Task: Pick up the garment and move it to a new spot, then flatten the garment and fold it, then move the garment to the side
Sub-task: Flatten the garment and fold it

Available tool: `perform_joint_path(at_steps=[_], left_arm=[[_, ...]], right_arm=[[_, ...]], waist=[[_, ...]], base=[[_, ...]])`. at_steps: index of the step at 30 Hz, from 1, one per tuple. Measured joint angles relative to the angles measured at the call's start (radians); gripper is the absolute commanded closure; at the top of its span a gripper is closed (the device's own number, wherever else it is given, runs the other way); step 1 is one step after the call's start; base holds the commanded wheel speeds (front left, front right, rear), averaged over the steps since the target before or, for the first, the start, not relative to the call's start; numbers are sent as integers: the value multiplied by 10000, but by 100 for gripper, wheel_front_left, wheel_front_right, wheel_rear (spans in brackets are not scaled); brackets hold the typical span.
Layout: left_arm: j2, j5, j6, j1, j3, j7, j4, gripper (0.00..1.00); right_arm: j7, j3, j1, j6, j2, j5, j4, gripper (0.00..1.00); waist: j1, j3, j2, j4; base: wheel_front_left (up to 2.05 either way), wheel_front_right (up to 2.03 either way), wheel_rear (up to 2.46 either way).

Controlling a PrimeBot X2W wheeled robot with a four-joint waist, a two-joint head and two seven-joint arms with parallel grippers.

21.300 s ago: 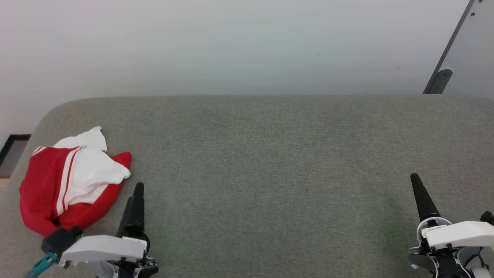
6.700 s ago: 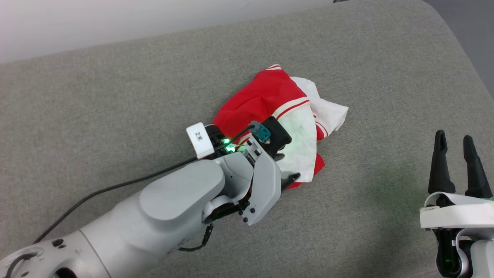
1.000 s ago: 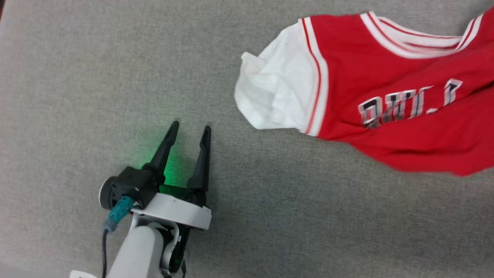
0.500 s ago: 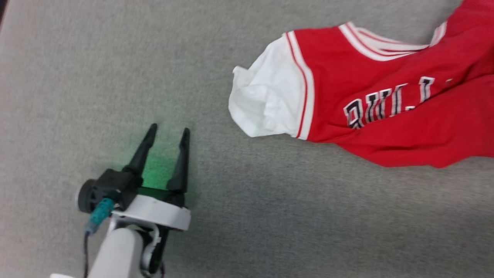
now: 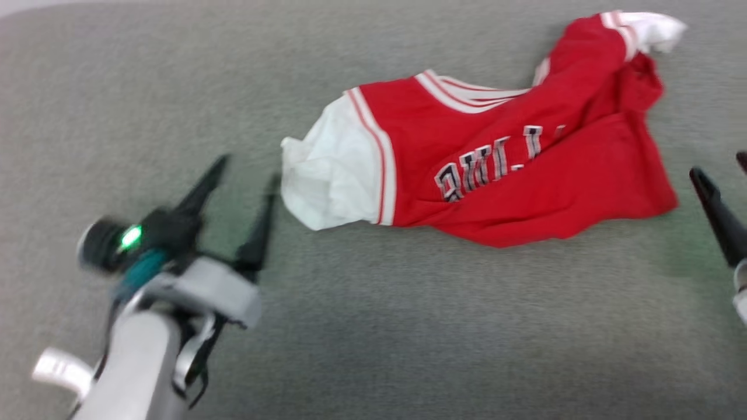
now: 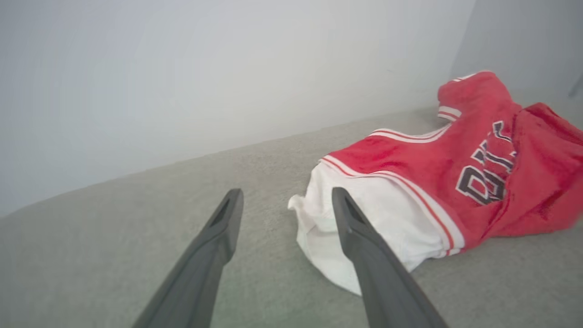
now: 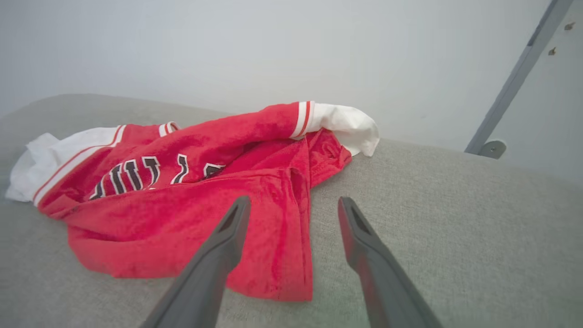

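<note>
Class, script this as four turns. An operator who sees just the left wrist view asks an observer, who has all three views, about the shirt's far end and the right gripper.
Operator: Past the lettering the shirt humps up and blocks my sight. What lies at its far end?
Observer: The other white sleeve, crumpled on the far side of that red hump.
Operator: Where is the right gripper?
Observer: The right gripper is open, beside the shirt's hem corner.
</note>
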Motion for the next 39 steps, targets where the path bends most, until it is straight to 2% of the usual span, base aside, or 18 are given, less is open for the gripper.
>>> perform_joint_path(at_steps=[3,8,11,13,16,20,24,29,35,37,38,39], left_arm=[[859,-717,-40,-1042,-1710,1179,-510,0],[1985,-2997,-40,-3380,-4596,3764,-832,0],[2178,-4665,-46,-4681,-6412,5463,-803,0],[2165,-5639,-63,-5545,-7248,6311,-594,0],[2082,-6525,-59,-6607,-8391,7148,-188,0],[1689,-7219,-61,-7592,-9446,7290,545,0],[1344,-7287,-59,-8121,-10274,6592,1607,0],[1020,-7292,-59,-8269,-10682,5722,2963,0],[832,-6980,-61,-8237,-10799,5735,3745,1],[779,-6807,-59,-8170,-10778,5833,3772,96],[757,-6780,-56,-8138,-10761,5835,3768,100],[754,-6780,-56,-8126,-10750,5841,3730,100]], right_arm=[[-483,-602,919,0,372,-196,-502,0],[-846,-1615,2043,0,1287,-617,-1141,0],[-756,-1916,2403,0,1716,-865,-1450,0],[-715,-2090,2548,0,1958,-947,-1613,0],[-623,-2236,2588,0,2230,-1087,-1831,0],[-564,-2268,2602,0,2479,-1164,-2042,0],[-545,-2157,2591,0,2627,-1210,-2161,0],[-573,-2011,2544,0,2732,-1216,-2197,0],[-489,-1950,2323,0,2729,-1313,-2382,0],[-449,-1889,2284,0,2731,-1373,-2460,0],[-443,-1862,2277,0,2736,-1381,-2477,0],[-428,-1845,2250,0,2740,-1388,-2485,0]], waist=[[0,-130,0,-308],[0,-247,0,-823],[0,-267,0,-1175],[0,-262,0,-1418],[0,-215,0,-1776],[0,-78,0,-2218],[0,134,0,-2590],[0,405,0,-2948],[0,620,0,-3157],[0,666,0,-3156],[0,676,0,-3139],[0,681,0,-3114]], base=[[0,0,0],[0,0,0],[0,0,0],[0,0,0],[0,0,0],[0,0,0],[0,0,0],[0,0,0],[0,0,0],[0,0,0],[0,0,0],[0,0,0]])
